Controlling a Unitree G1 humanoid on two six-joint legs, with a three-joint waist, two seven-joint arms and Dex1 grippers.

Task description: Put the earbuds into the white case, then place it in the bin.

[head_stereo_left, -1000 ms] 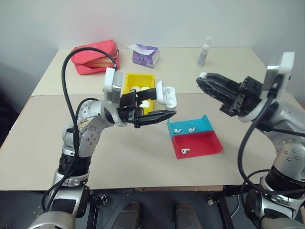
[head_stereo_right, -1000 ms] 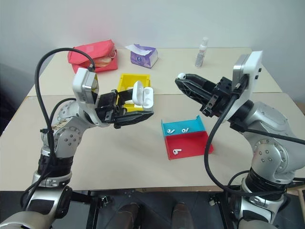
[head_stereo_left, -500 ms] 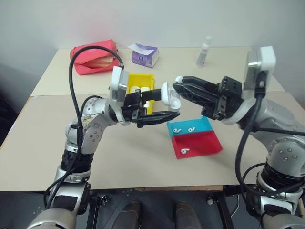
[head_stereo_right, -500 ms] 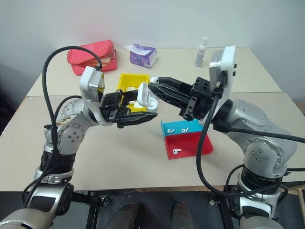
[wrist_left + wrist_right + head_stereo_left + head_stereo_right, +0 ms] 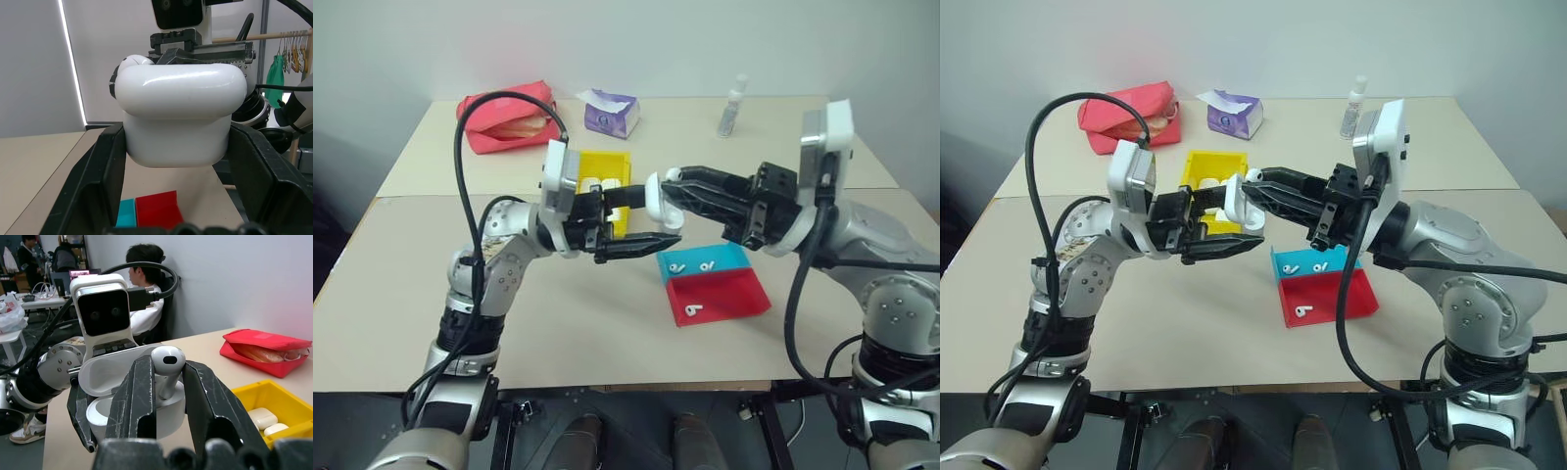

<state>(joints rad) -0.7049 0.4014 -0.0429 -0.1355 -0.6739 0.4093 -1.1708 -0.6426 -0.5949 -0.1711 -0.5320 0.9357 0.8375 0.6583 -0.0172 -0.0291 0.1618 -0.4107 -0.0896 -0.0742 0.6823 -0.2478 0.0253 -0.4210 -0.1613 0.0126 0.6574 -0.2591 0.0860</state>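
White case (image 5: 658,199), lid open, sits clamped in the left gripper (image 5: 641,217) above the table (image 5: 558,323), in front of the yellow bin (image 5: 600,164). The right gripper (image 5: 164,382) pinches one earbud (image 5: 167,363) at the case's mouth — apparently touching it. Three more earbuds lie below — two in the blue tray (image 5: 703,259), one in the red tray (image 5: 729,296).

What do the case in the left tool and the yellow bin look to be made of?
The white case: glossy hard plastic, judging by sharp highlights on its rounded edges. The yellow bin: likely moulded plastic, uniform bright colour with thin upright walls and a duller sheen.
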